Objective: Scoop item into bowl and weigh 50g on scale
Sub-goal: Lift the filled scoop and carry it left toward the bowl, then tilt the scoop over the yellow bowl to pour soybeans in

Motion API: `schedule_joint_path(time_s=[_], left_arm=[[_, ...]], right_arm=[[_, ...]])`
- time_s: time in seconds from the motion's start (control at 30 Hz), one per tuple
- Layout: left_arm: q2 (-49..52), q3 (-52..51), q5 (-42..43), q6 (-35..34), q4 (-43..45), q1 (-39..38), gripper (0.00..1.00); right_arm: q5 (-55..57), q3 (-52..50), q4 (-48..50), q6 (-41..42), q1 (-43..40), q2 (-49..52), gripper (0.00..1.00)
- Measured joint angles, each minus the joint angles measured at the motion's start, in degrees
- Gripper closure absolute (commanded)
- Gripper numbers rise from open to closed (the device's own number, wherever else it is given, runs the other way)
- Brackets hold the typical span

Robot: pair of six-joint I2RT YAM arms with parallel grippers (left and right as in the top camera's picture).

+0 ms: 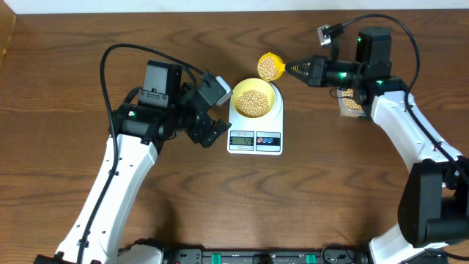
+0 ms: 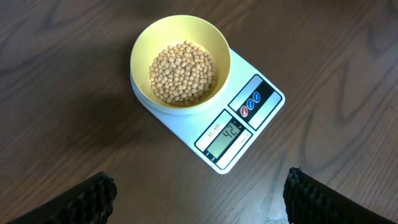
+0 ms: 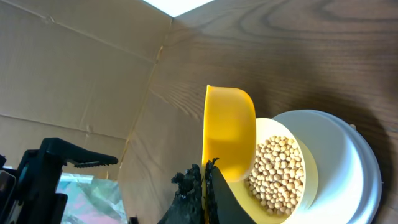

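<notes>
The white scale (image 1: 254, 139) stands mid-table with the pale-yellow bowl (image 1: 238, 89) on it, holding a heap of tan beans (image 1: 254, 101). In the left wrist view the bowl (image 2: 214, 34) and beans (image 2: 182, 73) sit on the scale (image 2: 186, 124), whose display is lit. My right gripper (image 1: 297, 70) is shut on the handle of a bright yellow scoop (image 1: 270, 67) that holds beans, just beyond the bowl's far right rim. The right wrist view shows the scoop (image 3: 230, 130) beside the bowl (image 3: 311, 180), with my gripper (image 3: 205, 180) clamped on it. My left gripper (image 1: 218, 110) stands open and empty left of the scale, seen too in its wrist view (image 2: 200, 199).
A clear tub (image 1: 352, 101) with beans lies at the right, mostly hidden under my right arm. Cardboard panels (image 3: 74, 74) stand beyond the table's left edge. Cables loop over both arms.
</notes>
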Motion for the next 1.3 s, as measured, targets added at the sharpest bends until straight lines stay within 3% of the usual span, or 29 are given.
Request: schedule_joint_path(time_s=[0.37, 1.3], left_arm=[[0.0, 0.0, 0.0, 0.0, 0.0, 0.0, 0.11], [0.0, 0.0, 0.0, 0.0, 0.0, 0.0, 0.12]], right_arm=[[5.2, 0.0, -0.4, -4.2, 1.3, 0.0, 0.99], [5.5, 0.0, -4.5, -16.1, 2.2, 0.0, 0.99]])
